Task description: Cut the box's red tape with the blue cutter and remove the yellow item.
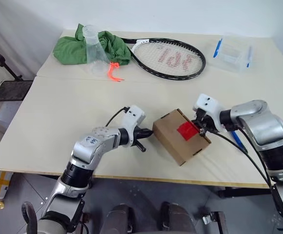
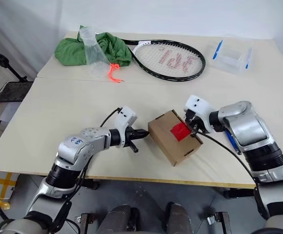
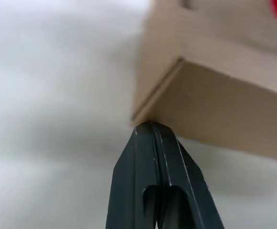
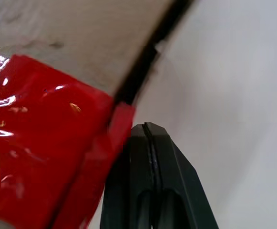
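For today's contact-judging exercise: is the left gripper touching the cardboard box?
Touching. In the left wrist view, the left gripper's shut fingertips press against the box's lower corner with no gap showing.

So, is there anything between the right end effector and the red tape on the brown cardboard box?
Nothing visible. The right end effector, shut and empty, sits right beside the edge of the glossy red tape on the small brown cardboard box. Whether they touch is unclear.

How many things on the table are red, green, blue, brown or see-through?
Red: 2, red tape, orange-red cord
Green: 1, cloth
Blue: 1, cutter
Brown: 1, box
See-through: 2, cup, container
Total: 7
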`<state>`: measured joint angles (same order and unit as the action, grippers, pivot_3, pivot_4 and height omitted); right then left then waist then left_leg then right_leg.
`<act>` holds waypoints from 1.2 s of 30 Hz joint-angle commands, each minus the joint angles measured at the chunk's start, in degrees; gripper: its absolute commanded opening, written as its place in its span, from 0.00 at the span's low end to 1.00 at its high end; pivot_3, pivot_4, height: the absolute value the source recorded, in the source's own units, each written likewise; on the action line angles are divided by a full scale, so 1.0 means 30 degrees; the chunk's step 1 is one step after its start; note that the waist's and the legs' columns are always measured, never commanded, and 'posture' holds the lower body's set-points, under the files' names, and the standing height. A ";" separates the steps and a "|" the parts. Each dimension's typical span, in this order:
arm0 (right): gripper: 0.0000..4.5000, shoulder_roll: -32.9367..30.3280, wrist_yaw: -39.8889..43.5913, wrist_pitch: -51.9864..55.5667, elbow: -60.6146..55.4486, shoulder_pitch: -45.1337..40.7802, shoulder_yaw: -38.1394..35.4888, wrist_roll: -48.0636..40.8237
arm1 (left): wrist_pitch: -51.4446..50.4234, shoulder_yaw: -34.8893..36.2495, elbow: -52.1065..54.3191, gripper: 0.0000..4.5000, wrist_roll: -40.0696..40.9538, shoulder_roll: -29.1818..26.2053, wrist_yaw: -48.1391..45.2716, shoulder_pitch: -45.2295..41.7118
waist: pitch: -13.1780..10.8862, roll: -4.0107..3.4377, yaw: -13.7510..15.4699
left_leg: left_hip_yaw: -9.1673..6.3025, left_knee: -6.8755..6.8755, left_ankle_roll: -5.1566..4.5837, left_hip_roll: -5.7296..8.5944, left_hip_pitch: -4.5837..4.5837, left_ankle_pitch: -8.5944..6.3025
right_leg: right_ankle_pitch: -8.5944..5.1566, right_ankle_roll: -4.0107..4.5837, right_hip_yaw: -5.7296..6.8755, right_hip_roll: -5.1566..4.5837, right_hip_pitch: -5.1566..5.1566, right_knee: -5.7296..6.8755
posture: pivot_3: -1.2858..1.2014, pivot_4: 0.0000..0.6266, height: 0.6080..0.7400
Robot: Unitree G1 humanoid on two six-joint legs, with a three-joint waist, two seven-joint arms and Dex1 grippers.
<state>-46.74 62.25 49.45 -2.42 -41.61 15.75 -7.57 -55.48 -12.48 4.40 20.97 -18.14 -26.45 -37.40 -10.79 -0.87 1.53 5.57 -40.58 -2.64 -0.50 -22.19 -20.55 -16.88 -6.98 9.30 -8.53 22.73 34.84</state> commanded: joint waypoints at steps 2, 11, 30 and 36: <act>0.00 0.0689 -0.0993 0.1611 -0.2180 -0.0069 -0.0466 -0.0641 | 0.1516 -0.0087 -0.1417 0.00 -0.0776 -0.0079 -0.0825 -0.1145 | 0.0000 0.0000 -0.0036 | 0.0005 -0.0001 0.0000 0.0001 0.0004 0.0000 | 0.0000 0.0000 -0.0002 0.0001 0.0000 0.0003 | 0.52 0.24 1.00; 0.00 0.1173 -0.2264 0.2476 -0.2748 -0.0177 -0.0499 -0.0888 | 0.2760 -0.0011 -0.3529 0.00 -0.1638 0.0380 -0.1697 -0.2221 | 0.0000 0.0001 -0.0004 | 0.0001 -0.0016 0.0000 0.0014 -0.0002 0.0000 | 0.0002 -0.0004 0.0002 0.0000 0.0001 0.0011 | 0.52 0.24 1.00; 0.00 0.0107 -0.5531 0.6607 -0.4096 -0.0028 -0.5007 -0.2126 | 0.1115 0.2578 -0.0397 0.00 0.1511 -0.2319 -0.5857 -0.2426 | -0.0001 0.0003 -0.0046 | -0.0004 -0.0022 0.0001 0.0001 -0.0005 0.0000 | 0.0001 -0.0004 -0.0005 -0.0001 0.0008 0.0031 | 0.52 0.24 1.00; 0.04 0.1282 -0.6184 0.7114 -0.4741 -0.0582 -0.5434 -0.3285 | 0.1886 0.1088 -0.0585 0.00 0.1059 -0.1240 -0.6200 -0.3101 | -0.0001 0.0003 -0.0049 | 0.0012 -0.0046 0.0000 0.0009 -0.0005 0.0000 | 0.0001 -0.0004 -0.0019 0.0000 0.0008 0.0044 | 0.52 0.24 1.00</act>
<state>-42.94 44.28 71.31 -14.40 -41.77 1.63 -16.12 -51.71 -8.23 1.48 24.43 -22.35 -44.19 -45.24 -10.80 -0.86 1.38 5.61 -40.71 -2.64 -0.47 -22.20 -20.55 -16.87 -6.99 9.25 -8.53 22.76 34.98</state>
